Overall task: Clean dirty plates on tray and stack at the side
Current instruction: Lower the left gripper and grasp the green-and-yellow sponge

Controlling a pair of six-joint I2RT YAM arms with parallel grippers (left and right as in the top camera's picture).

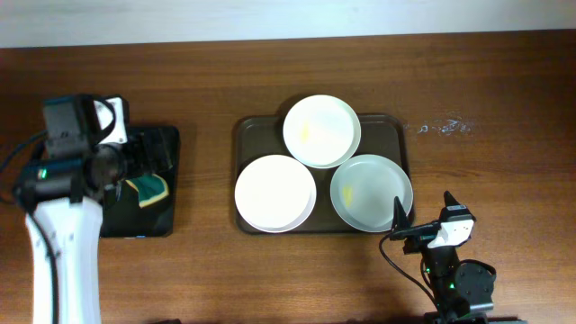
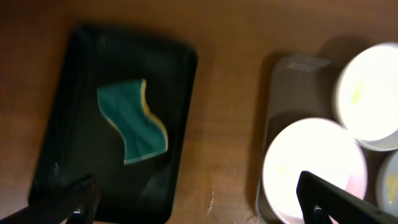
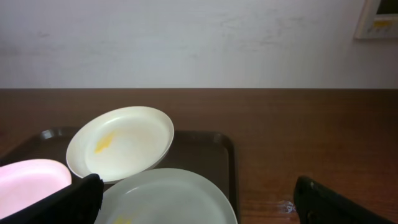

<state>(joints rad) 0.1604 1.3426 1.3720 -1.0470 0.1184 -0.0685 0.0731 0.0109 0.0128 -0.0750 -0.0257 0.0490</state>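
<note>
Brown tray (image 1: 256, 135) lies flat, holding far plate (image 1: 321, 131), white and yellow-smeared, overlapping near-left plate (image 1: 275, 193) and near-right plate (image 1: 371, 193), the latter also smeared.

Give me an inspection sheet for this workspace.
Surface: wooden table, whitish specks right of the brown tray.
Job's things: brown tray holds one white, one pink and one grey plate; rear plate and right plate show yellow smears; left plate beside them.
Clutter: black tray holding a green-yellow sponge.
Grippers: left gripper and right gripper both open, empty.
Cables: black cable by the left arm; second cable by the right arm.
Surroundings: pale wall, wall panel.
</note>
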